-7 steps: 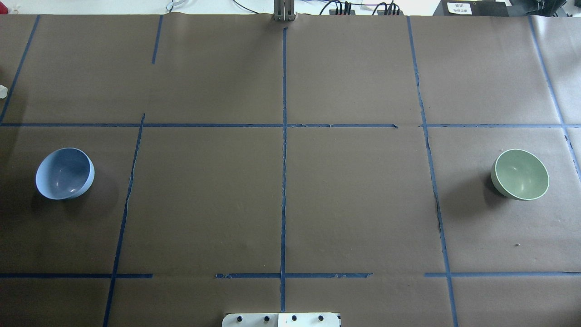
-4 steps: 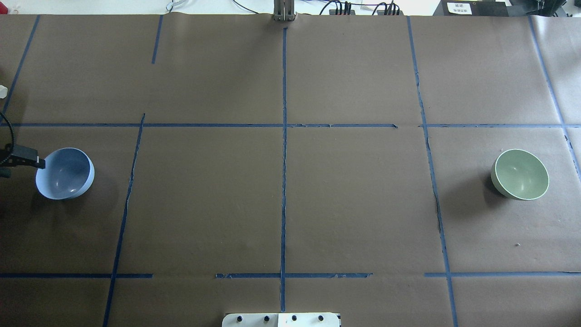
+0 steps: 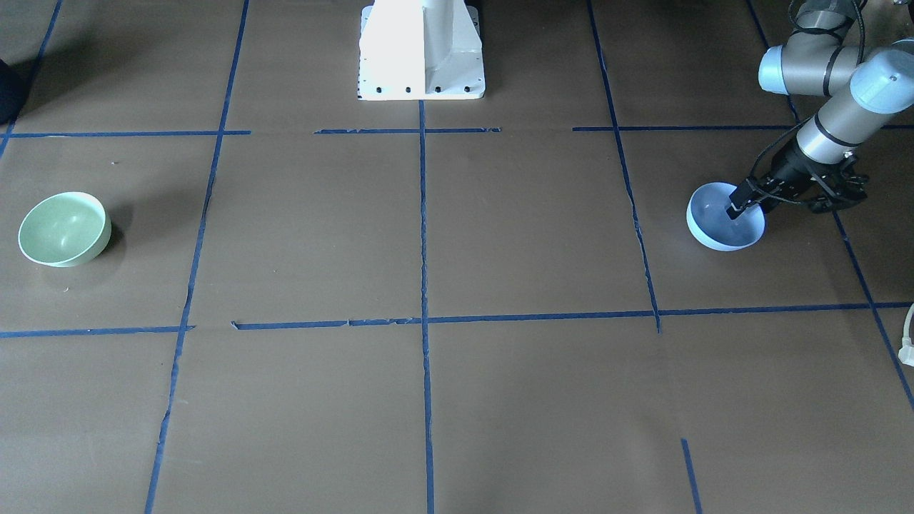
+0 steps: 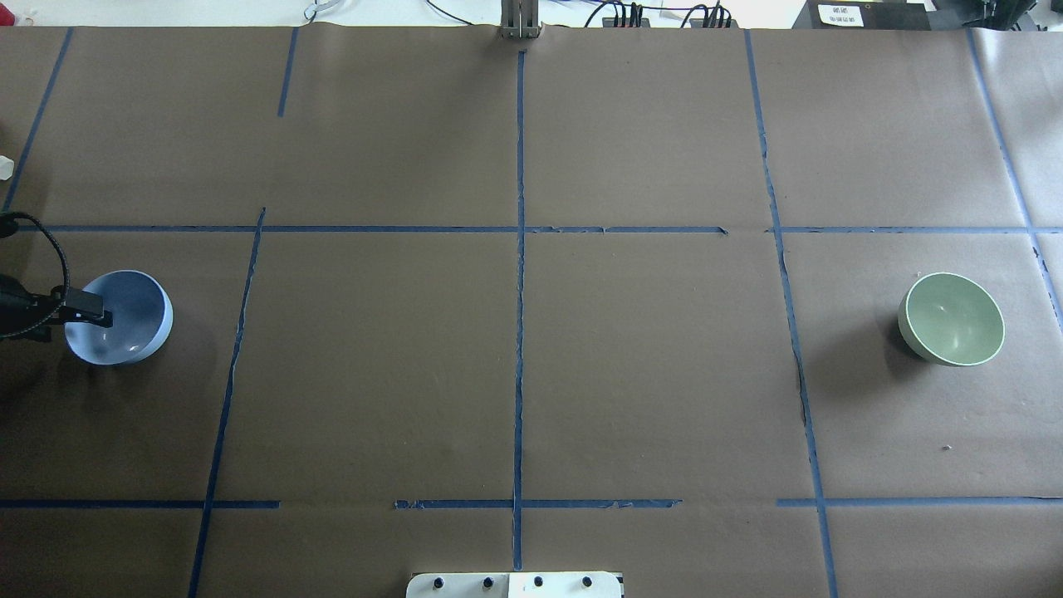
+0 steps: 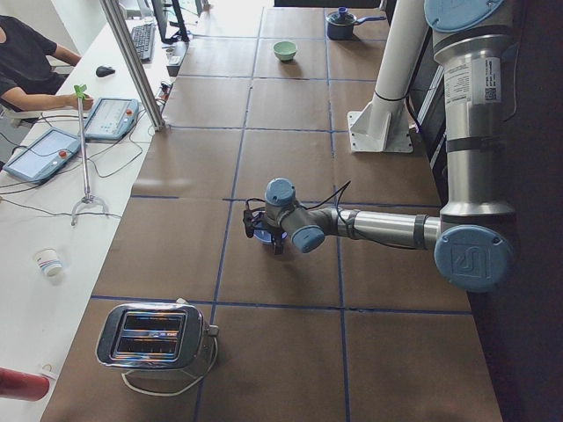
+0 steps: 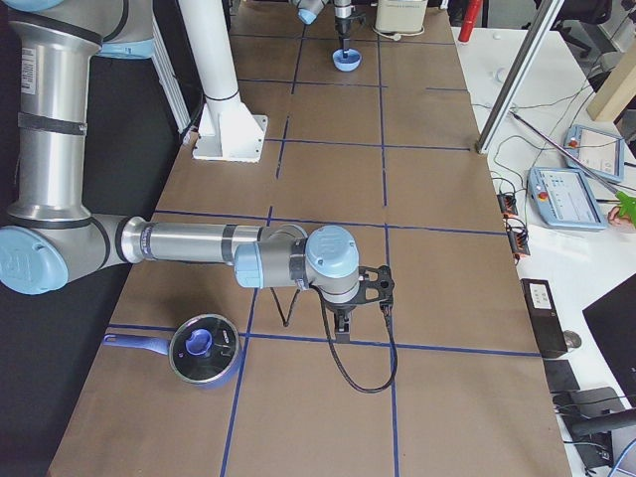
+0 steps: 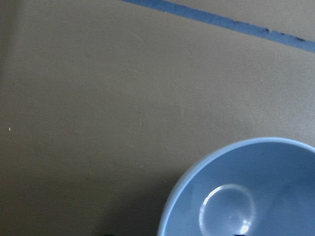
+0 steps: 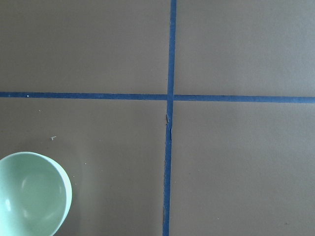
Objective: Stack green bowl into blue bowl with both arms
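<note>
The blue bowl (image 4: 124, 320) stands upright at the table's left side; it also shows in the front view (image 3: 721, 227) and the left wrist view (image 7: 246, 191). My left gripper (image 4: 79, 320) is open at its outer rim, with one finger (image 3: 739, 203) inside the bowl and the jaws astride the rim. The green bowl (image 4: 951, 320) stands upright at the far right, alone; it shows in the front view (image 3: 63, 228) and in the right wrist view's lower left corner (image 8: 29, 191). My right gripper (image 6: 343, 328) shows only in the right side view, above the table; it is open.
The white pedestal (image 3: 421, 50) stands at the robot's side of the table. A toaster (image 5: 154, 334) sits beyond the blue bowl at the left end. A lidded pot (image 6: 202, 350) sits at the right end. Blue tape lines (image 4: 519, 291) divide the brown table.
My left gripper came in from the left edge and one finger moved over the blue bowl's rim into the bowl. Neither bowl has moved.
</note>
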Robot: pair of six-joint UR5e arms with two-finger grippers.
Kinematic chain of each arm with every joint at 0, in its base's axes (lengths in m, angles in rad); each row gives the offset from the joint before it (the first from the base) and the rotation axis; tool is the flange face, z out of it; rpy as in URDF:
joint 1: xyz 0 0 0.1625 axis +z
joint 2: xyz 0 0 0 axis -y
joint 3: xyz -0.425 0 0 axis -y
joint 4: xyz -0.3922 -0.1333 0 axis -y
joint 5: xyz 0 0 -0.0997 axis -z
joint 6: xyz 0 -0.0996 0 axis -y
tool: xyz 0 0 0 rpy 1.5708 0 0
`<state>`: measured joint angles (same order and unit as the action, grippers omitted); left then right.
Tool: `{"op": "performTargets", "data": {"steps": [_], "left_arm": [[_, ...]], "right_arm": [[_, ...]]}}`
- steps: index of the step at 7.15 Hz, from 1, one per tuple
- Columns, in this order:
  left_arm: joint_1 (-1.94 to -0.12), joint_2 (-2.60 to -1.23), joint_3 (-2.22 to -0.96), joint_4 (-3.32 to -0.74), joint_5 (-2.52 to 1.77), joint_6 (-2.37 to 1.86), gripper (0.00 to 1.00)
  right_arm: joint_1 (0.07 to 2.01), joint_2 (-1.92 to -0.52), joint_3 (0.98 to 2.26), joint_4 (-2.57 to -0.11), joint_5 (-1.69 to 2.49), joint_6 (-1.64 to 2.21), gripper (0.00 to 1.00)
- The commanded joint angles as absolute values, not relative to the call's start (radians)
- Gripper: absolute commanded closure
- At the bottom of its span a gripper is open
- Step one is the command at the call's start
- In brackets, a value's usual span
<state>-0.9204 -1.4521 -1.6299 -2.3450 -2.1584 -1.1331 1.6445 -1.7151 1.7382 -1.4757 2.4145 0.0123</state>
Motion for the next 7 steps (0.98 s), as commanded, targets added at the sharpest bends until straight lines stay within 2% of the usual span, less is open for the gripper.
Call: {"op": "performTargets", "data": {"steps": [1,2,4,5,6,7], "left_arm": [[-0.919,-1.453,-1.623,-2.341,-2.164,-1.132,0.71],[-0.920,-1.451,-1.635,-2.339,-2.171,-1.131,0.92],[-0.925,-1.453,-1.669,-2.317,-2.207,-1.134,1.00],[-0.931,-1.456,-1.733,-2.234,-2.277,-1.137,1.00],[-0.931,-1.500,-1.843,-2.054,-2.284,-1.138,1.00],[-0.931,-1.600,-1.920,-1.852,-2.281,-1.152,1.00]], "right_arm": [[1.644,-1.715,1.738,-1.477,2.414,0.012,0.00],[1.644,-1.713,1.736,-1.477,2.414,0.012,0.00],[1.644,-1.713,1.736,-1.477,2.414,0.012,0.00],[1.644,-1.713,1.736,-1.477,2.414,0.012,0.00],[1.644,-1.715,1.736,-1.477,2.416,0.012,0.00],[1.644,-1.715,1.733,-1.477,2.418,0.012,0.00]]}}
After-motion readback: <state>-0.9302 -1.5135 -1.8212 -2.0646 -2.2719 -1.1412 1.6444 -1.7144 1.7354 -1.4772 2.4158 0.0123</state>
